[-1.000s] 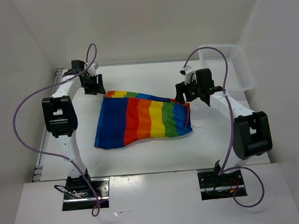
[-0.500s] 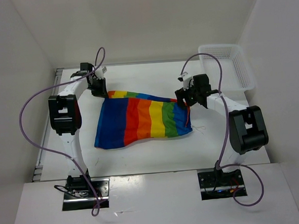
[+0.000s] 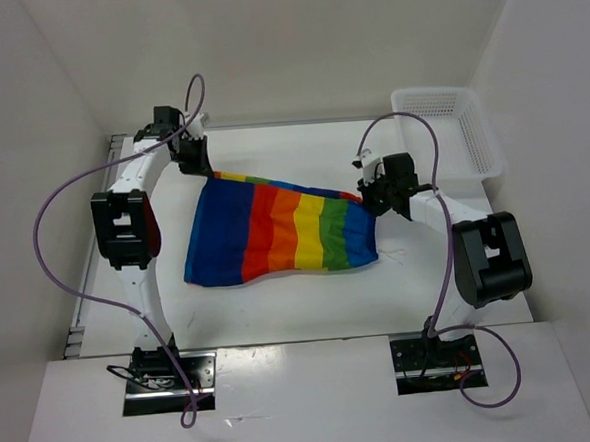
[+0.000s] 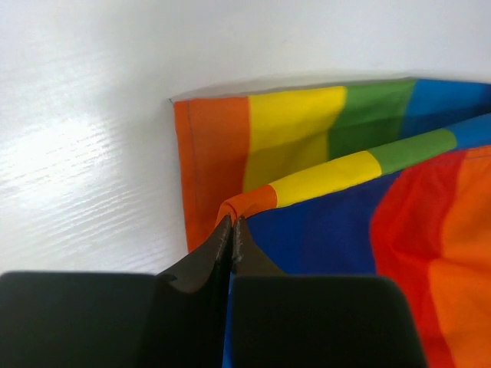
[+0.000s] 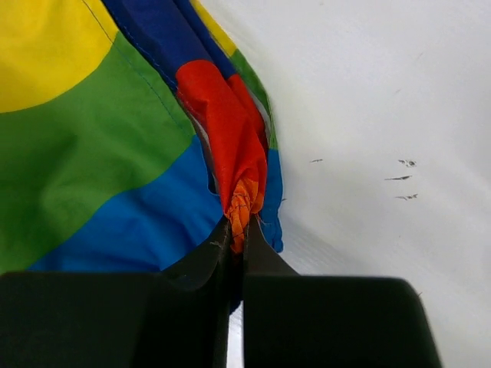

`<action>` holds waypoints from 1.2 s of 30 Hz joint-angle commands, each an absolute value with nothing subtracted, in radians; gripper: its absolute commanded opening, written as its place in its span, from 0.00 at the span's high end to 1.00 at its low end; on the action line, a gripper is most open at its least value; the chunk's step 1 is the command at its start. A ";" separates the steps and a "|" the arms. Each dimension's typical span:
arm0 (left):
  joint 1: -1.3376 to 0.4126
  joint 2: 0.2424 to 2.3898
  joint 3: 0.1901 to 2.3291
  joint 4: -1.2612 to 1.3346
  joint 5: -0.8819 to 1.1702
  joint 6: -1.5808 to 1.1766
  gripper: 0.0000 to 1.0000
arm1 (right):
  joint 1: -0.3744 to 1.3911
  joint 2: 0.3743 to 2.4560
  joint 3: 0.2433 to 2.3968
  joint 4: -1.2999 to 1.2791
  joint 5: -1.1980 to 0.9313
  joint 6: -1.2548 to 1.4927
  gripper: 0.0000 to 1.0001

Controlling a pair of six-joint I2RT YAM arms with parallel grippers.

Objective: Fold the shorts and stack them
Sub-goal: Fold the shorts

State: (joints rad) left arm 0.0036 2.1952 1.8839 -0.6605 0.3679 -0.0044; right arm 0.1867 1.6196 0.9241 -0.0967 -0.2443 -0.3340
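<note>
The rainbow-striped shorts (image 3: 281, 230) lie spread on the white table, blue, red, orange, yellow, green and blue from left to right. My left gripper (image 3: 199, 163) is shut on the shorts' far left corner. In the left wrist view that gripper (image 4: 232, 224) pinches an orange fold of the shorts (image 4: 368, 230). My right gripper (image 3: 367, 198) is shut on the far right corner. Bunched orange and red cloth of the shorts (image 5: 92, 146) sits between the right gripper's (image 5: 241, 228) fingers. Both held corners are raised a little off the table.
A white mesh basket (image 3: 448, 131) stands at the back right, close behind the right arm. White walls close in the table on the left, back and right. A thin white drawstring (image 3: 397, 252) trails off the shorts' right edge.
Both grippers have shut on the shorts' far corners. The far edge has lifted and been pulled straighter, and the left arm has drawn back toward the rear wall.
</note>
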 commanded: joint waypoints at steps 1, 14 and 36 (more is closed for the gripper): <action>-0.003 2.073 1.991 -0.695 0.410 0.000 1.00 | 0.123 1.529 0.997 -0.153 -0.325 -0.336 1.00; -0.034 2.226 2.224 -0.680 0.457 0.000 1.00 | 0.078 1.520 0.948 -0.163 -0.312 -0.380 1.00; -0.092 2.565 2.690 -0.726 0.339 0.000 0.20 | 0.116 1.517 1.238 -0.270 -0.227 -0.347 0.20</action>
State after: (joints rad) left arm -0.0887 2.6003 2.5912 -0.7216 0.3347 -0.0029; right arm 0.0902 1.5764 1.0908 -0.2817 -0.2337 -0.3779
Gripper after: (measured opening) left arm 0.788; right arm 0.796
